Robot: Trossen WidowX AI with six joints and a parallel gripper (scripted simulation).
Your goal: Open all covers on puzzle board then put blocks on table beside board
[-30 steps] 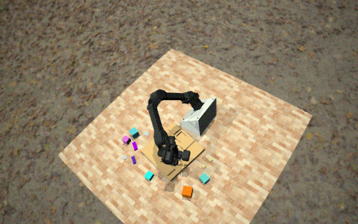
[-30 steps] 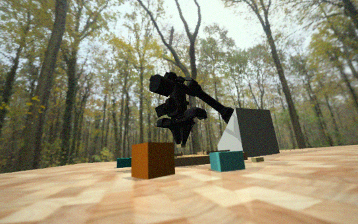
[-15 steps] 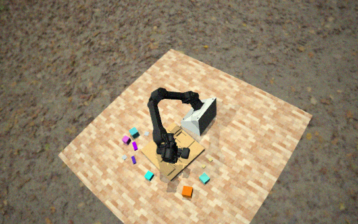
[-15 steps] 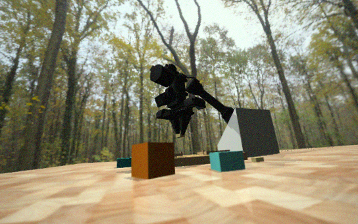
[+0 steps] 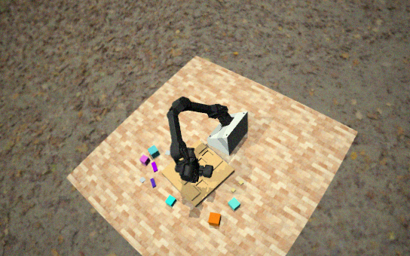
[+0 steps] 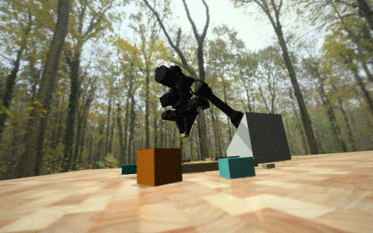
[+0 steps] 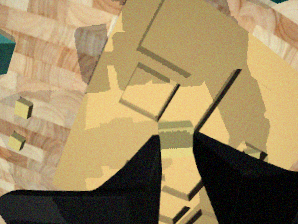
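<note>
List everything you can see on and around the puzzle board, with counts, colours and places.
Puzzle board: one, tan wood, middle of the table.
Small tan block: one, held in the gripper above the board.
Orange cube: one, on the table near the board's front corner.
Cyan cubes: three, on the table around the board.
Magenta cube: one, beside a cyan cube.
Purple bars: two, on the table beside the board.
Small tan pieces: two, on the table by the board's edge.
Grey wedge-shaped base: one, behind the board.
Arm: one, black.
Gripper: one, black, shut on the tan block.
</note>
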